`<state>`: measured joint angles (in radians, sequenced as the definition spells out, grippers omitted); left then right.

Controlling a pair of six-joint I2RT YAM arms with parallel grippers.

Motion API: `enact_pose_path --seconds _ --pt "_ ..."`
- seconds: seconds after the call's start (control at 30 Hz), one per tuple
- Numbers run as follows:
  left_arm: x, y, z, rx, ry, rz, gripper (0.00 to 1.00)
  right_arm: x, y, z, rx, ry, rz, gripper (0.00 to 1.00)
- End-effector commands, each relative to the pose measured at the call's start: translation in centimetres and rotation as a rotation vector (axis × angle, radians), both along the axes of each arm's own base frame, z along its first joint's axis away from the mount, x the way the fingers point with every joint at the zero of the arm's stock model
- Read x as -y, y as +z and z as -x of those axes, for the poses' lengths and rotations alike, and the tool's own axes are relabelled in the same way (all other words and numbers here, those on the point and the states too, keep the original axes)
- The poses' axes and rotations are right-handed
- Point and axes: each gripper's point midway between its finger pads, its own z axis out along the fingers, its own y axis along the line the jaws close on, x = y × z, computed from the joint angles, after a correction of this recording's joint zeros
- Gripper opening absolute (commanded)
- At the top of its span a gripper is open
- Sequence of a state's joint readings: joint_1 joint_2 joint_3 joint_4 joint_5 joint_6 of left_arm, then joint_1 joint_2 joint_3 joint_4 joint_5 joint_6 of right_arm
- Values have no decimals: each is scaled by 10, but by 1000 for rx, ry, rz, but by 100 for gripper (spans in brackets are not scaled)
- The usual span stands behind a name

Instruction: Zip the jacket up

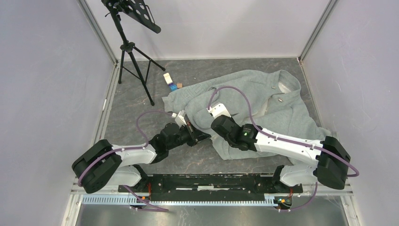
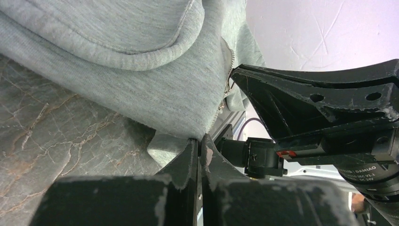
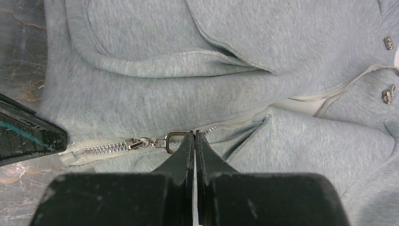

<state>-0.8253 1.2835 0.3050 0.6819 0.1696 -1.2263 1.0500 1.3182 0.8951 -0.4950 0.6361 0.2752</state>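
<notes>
1. The jacket (image 1: pixel 263 101) lies spread flat on the table, collar on the far side from the right gripper's jaws and hem nearest both pairs of jaws.
2. Its zipper pull (image 3: pixel 173 140), a rectangular metal loop, sits right at the tips of the right gripper (image 3: pixel 194 136). The jaws are clenched together on the loop's near end.
3. The slider (image 3: pixel 136 143) hangs just beyond the pull, away from the right jaws toward the hem. A short run of meshed zipper teeth (image 3: pixel 99 149) continues from it.
4. On the other side of the right jaws the zipper is unjoined, its two pale tapes parting toward the collar.
5. The left gripper (image 2: pixel 198 141) has its jaws pressed together, pinching the jacket's bottom corner at the foot of the zipper. A small fold of fleece bulges just beside its tips.
6. The two pairs of jaws are near each other, with the closed stretch of zipper between them.
7. A rounded pocket (image 3: pixel 164 61) lies just beyond the right jaws.
8. Two metal snaps (image 3: pixel 388 42) sit well off from the right jaws, by the collar.
9. The marbled grey table (image 1: pixel 141 103) shows under and beside the left jaws.
10. Well beyond the left jaws stand a black tripod (image 1: pixel 134 61) and a small white block (image 1: pixel 168 78).
</notes>
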Motion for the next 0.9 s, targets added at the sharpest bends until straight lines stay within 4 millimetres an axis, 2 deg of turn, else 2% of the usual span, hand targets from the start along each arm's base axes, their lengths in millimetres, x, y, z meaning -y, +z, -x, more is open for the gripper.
enact_pose_path --seconds 0.0,0.13,0.2,0.33,0.4,0.47,0.5,0.53,0.6,0.67,0.73,0.87 --pt "-16 -22 10 38 -80 -125 2 68 17 -3 79 -146 209 0" --pt "-15 -19 12 59 -130 -134 2 83 21 2 104 -179 301 0" --pt "-17 -16 13 60 -154 -119 2 77 29 3 130 -167 303 0" --pt "-10 0 15 83 -190 -50 2 47 28 5 122 -75 148 0" --pt "-6 5 17 89 -209 -15 2 21 20 10 72 16 35 0" --pt "-5 2 17 67 -209 -14 2 1 18 14 62 76 -83 0" --pt "-7 -4 16 50 -198 -31 2 8 20 10 82 31 -60 0" --pt "-9 -9 15 40 -186 -48 2 26 23 6 107 -41 20 0" --pt "-16 -21 13 18 -154 -93 2 72 29 -6 177 -202 216 0" --pt "-25 -35 11 -7 -115 -156 2 110 29 -19 206 -285 328 0" --pt "-32 -43 9 -20 -84 -196 2 129 28 -26 209 -313 366 0" --pt "-41 -38 7 9 -54 -228 2 155 22 -41 207 -319 449 0"
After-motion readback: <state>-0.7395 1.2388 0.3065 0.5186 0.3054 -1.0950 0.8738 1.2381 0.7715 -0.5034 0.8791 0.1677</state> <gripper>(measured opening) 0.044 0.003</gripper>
